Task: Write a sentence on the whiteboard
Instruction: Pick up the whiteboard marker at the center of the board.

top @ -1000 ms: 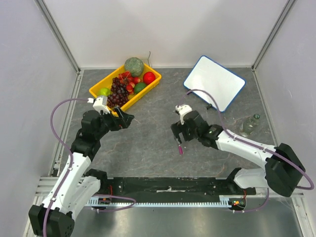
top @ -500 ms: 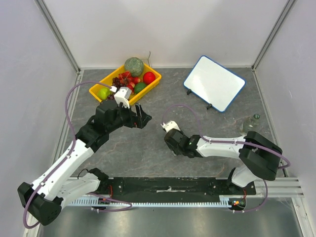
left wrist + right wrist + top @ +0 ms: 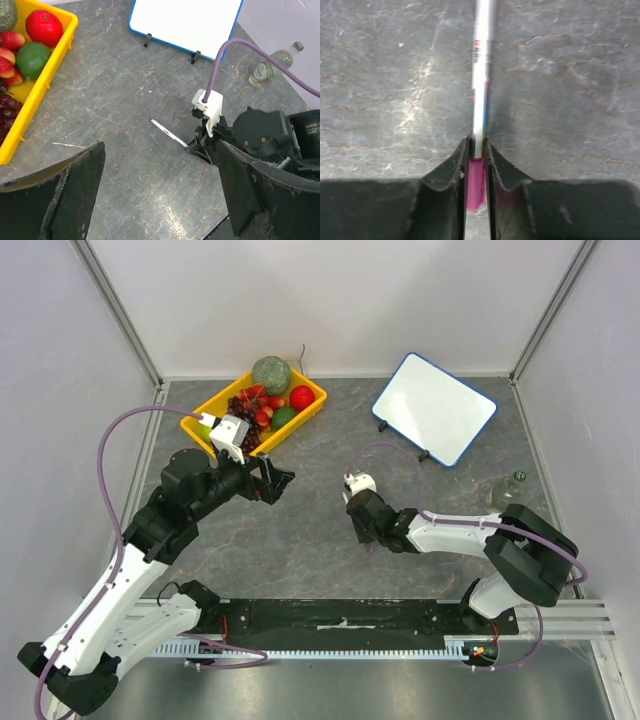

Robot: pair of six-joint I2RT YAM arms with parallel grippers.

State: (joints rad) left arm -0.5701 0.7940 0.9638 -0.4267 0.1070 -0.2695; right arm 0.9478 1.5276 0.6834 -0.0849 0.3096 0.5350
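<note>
The whiteboard (image 3: 435, 407) stands blank at the back right on its small black feet, and it also shows in the left wrist view (image 3: 185, 22). No sentence shows on it. A marker with a white barrel (image 3: 480, 75) and a pink cap (image 3: 476, 182) lies flat on the grey table, with its barrel end poking out (image 3: 169, 133). My right gripper (image 3: 477, 142) is low over the table centre (image 3: 365, 515), shut on the marker at the cap. My left gripper (image 3: 275, 480) hangs open above the table to the left (image 3: 160, 150), holding nothing.
A yellow tray (image 3: 197, 422) with grapes, strawberries, apples and a melon sits at the back left, its rim visible in the left wrist view (image 3: 55, 60). A small clear bottle (image 3: 505, 492) lies at the right, near the whiteboard. A purple cable (image 3: 250, 52) arcs over my right wrist.
My right gripper came down and left onto the marker and its jaws closed on it. My left arm swung right, then drew back slightly, staying open.
</note>
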